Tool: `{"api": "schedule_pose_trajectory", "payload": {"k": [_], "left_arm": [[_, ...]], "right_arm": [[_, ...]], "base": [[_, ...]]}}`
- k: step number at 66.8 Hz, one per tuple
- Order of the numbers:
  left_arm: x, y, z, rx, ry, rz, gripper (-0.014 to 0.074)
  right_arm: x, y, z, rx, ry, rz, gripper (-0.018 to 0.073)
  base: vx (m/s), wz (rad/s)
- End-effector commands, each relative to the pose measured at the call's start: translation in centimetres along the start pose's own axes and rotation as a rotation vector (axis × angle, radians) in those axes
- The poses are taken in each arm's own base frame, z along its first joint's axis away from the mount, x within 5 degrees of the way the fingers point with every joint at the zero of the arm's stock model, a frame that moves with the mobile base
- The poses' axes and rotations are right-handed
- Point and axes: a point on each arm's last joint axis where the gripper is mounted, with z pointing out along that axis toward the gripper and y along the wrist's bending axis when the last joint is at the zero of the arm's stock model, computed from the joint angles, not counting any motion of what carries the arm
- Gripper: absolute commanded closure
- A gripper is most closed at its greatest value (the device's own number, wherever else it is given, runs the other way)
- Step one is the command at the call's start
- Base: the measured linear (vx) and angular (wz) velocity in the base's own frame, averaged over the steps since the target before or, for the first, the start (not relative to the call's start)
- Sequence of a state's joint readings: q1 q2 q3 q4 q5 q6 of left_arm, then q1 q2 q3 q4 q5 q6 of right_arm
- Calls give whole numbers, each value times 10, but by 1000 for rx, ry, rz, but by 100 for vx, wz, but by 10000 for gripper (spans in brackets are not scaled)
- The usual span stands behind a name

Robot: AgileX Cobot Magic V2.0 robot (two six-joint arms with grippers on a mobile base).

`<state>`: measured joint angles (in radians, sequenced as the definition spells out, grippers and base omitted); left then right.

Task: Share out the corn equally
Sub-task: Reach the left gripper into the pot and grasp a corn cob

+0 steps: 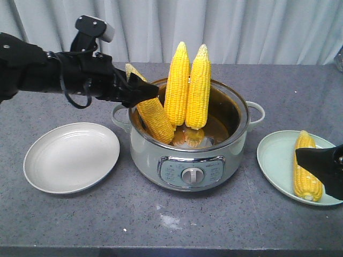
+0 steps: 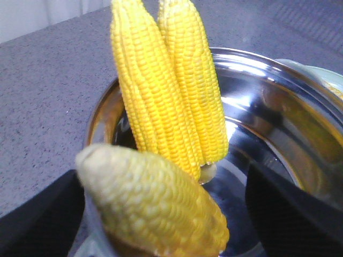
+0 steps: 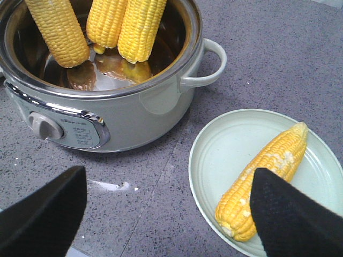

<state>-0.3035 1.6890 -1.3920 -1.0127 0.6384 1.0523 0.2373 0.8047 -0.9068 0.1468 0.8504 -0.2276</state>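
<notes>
Ext. front cam: at near edge of the grey speckled stone bench, slightly above, facing the far pale pleated curtain. Mid-range, full width in shot.

L wrist cam: v. close at left rim of the pale green round electric pot, looking right across its inside.

R wrist cam: above near right, tilted down twd far left, fairly close.

All 3 share pot. Front + R wrist also share the pale green round plate.

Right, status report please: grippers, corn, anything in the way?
Left gripper open, straddling the leaning yellow corn cob at the pale green cooker's rim. Right gripper open above the cob on the mint plate. Two upright cobs stand close beside.
</notes>
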Motion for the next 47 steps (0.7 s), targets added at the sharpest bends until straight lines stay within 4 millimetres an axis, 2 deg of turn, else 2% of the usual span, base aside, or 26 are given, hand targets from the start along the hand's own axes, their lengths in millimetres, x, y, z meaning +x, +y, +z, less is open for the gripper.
{"api": "schedule_pose_trajectory", "payload": {"k": [1, 15, 23, 33, 40, 47], "left_arm": [[-24, -10, 2, 7, -88, 28, 2], [-22, -32, 25, 70, -64, 135, 45], [-19, -37, 31, 91, -52, 183, 150], [-18, -36, 32, 95, -47, 182, 352], [-18, -37, 32, 99, -45, 182, 463], [-17, -37, 32, 107, -41, 182, 512]], "right_arm": [[-11, -1, -6, 19, -90, -10, -31], [-11, -1, -6, 20, -91, -10, -31], [-11, -1, -6, 19, -90, -9, -31], [-11, -1, -6, 19, -90, -9, -31], [-11, -1, -6, 19, -90, -9, -31], [-11, -1, -6, 19, -90, -9, -31]], "base": [[0, 0], [0, 0], [0, 0], [0, 0], [0, 0], [0, 0]]}}
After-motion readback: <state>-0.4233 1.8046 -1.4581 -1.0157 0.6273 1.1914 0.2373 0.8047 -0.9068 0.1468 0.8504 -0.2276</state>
